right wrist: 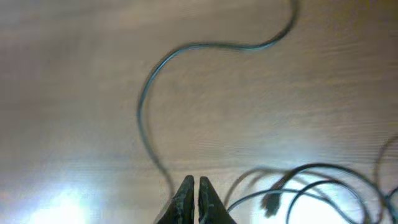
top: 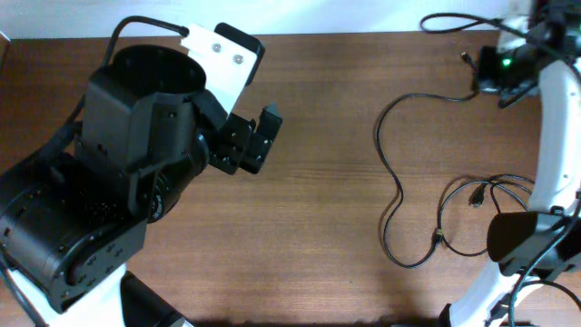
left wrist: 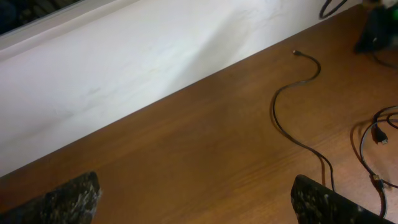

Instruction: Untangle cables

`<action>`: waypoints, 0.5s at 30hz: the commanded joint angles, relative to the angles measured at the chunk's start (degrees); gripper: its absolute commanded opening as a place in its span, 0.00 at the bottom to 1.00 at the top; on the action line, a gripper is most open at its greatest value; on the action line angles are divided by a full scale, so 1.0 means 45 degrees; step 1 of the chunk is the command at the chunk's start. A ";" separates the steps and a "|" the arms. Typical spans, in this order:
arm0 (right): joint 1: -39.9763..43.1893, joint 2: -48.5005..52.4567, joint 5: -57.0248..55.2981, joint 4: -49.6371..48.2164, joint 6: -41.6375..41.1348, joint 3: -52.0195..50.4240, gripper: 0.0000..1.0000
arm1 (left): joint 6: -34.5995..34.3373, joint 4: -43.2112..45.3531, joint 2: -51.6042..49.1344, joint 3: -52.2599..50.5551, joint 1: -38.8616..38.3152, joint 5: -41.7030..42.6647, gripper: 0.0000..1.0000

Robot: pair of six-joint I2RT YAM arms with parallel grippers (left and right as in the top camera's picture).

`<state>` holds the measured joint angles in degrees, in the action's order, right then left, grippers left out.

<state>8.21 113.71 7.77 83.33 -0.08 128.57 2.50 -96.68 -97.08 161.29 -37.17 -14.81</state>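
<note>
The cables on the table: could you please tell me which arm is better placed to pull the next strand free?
Right, probably. The right pincer, shut, hangs high over the cables, with one strand lying far below its tips. The left pincer is open over the table, well away from them.

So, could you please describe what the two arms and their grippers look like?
The left arm is bulky black housing with a white plate bearing two screws and a black wire. The right arm has white links, black joints and a green light. The left gripper and right gripper have dark fingers.
</note>
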 commanded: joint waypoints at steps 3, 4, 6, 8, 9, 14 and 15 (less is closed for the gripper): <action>-0.1122 -0.0019 0.0393 0.0913 -0.1409 -0.1336 0.25 | -0.0112 -0.0005 0.0024 -0.0005 0.0044 0.0102 0.99; -0.1209 -0.0019 0.0350 0.0967 -0.1671 -0.1705 0.26 | -0.0112 -0.0005 0.0024 -0.0005 0.0044 0.0107 0.99; -0.1501 -0.0019 0.0335 0.0957 -0.1773 -0.2832 0.30 | -0.0112 -0.0005 0.0024 -0.0005 0.0044 0.0107 0.99; -0.1787 -0.0019 0.0335 0.0913 -0.1715 -0.3803 0.52 | -0.0112 -0.0005 0.0024 -0.0005 0.0044 0.0107 0.99; -0.1933 -0.0019 0.0340 0.0831 -0.1379 -0.4206 0.52 | -0.0112 -0.0005 0.0024 -0.0005 0.0044 0.0107 0.99; -0.2798 -0.0617 -0.0933 -0.0952 -0.0126 -0.4726 0.63 | -0.0112 -0.0005 0.0024 -0.0005 0.0044 0.0107 0.99; -0.2890 -0.0971 -0.1137 -0.1559 -0.0121 -0.4600 0.63 | -0.0107 -0.0005 0.0024 -0.0005 0.0044 0.0107 0.99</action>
<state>-2.79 113.73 7.38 81.41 -2.94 106.80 2.52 -96.68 -97.08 161.29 -37.17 -14.76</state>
